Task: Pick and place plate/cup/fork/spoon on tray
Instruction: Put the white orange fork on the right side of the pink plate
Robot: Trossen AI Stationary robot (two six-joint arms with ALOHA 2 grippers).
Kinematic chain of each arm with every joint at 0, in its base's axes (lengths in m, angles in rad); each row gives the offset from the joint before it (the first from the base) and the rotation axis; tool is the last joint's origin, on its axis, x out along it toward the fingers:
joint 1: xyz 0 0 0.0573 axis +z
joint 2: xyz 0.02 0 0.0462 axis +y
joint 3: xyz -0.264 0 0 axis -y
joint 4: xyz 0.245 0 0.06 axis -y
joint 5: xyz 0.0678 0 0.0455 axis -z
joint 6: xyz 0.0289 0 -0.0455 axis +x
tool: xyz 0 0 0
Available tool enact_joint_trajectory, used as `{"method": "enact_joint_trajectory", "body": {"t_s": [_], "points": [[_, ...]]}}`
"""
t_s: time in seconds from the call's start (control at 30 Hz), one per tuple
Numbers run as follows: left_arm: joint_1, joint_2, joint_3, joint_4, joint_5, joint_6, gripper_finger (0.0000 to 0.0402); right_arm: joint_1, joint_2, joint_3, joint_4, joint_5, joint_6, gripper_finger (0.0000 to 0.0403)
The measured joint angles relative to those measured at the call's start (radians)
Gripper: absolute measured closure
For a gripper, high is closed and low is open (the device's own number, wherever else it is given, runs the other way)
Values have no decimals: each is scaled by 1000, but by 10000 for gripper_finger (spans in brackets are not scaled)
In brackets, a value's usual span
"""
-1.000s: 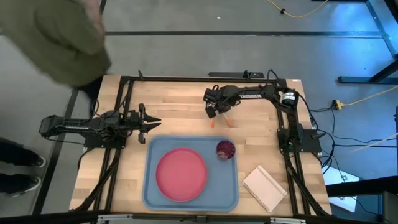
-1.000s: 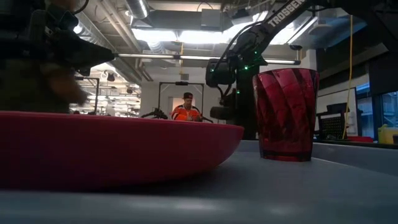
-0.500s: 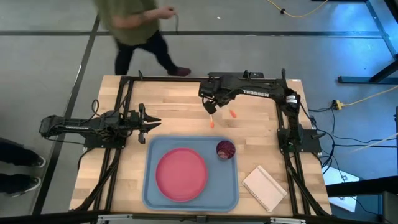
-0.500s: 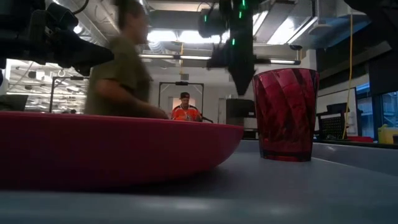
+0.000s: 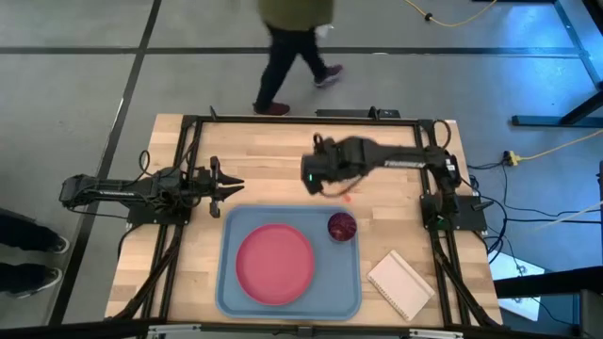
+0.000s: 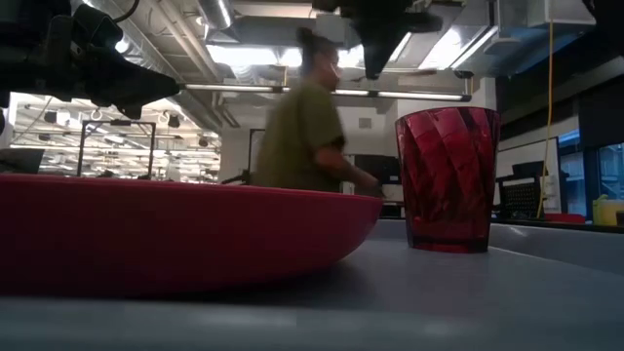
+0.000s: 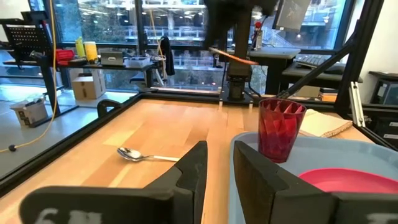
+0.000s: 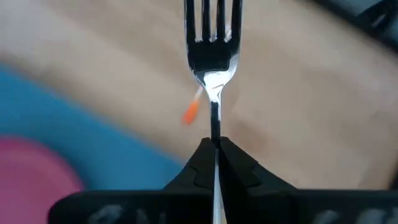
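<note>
Fork tines stick out past the right claw, which is clenched on its stem and hangs above the bare wood of the counter, just beyond the blue tray. Plate and cup sit on that tray, the spoon lies on the wood beside it, and the left claw waits released near the tray's left far corner.

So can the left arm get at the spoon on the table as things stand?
Probably yes: the left gripper is open and empty, and the spoon lies on bare wood ahead of it, beside the tray, with nothing between.
</note>
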Motion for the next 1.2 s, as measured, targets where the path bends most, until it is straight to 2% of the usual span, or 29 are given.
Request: {"method": "enact_joint_trajectory", "body": {"t_s": [0.13, 0.57, 0.8, 1.0, 1.2], "points": [[0, 0, 0, 0, 0, 0, 331, 104, 10, -2, 11, -34, 153, 397], [0, 0, 0, 0, 0, 0, 331, 427, 144, -2, 160, -9, 630, 396], [0, 0, 0, 0, 0, 0, 331, 495, 249, -3, 208, -52, 868, 396], [0, 0, 0, 0, 0, 0, 331, 517, 310, -3, 289, -128, 987, 395], [0, 0, 0, 0, 0, 0, 331, 528, 351, -3, 298, -212, 1098, 395]]}}
